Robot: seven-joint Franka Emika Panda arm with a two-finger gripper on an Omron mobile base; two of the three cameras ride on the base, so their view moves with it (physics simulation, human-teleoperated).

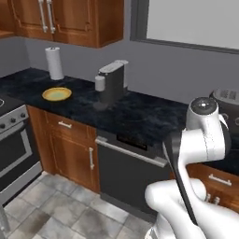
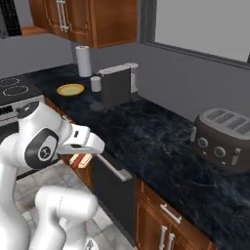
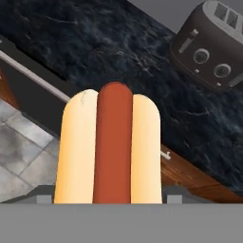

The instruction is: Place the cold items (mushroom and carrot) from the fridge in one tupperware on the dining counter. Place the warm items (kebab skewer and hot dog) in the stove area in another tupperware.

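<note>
The hot dog (image 3: 111,142), a red-orange sausage in a pale tan bun, stands lengthwise between my fingers in the hand view. My gripper (image 3: 108,197) is shut on it, with the bun sides pressed by the fingertips (image 3: 43,195). In the right base view the hot dog (image 2: 80,160) hangs under the hand, in front of the counter edge above the floor. The stove (image 1: 9,122) sits at the far left. Mushroom, carrot, kebab skewer, fridge, tupperwares and dining counter are out of view.
A black veined kitchen counter (image 1: 140,116) carries a coffee machine (image 1: 111,84), a yellow plate (image 1: 57,94), a paper towel roll (image 1: 54,63) and a dark toaster (image 2: 224,139). A dishwasher (image 1: 126,172) and wooden drawers lie below. Grey tiled floor spreads at lower left.
</note>
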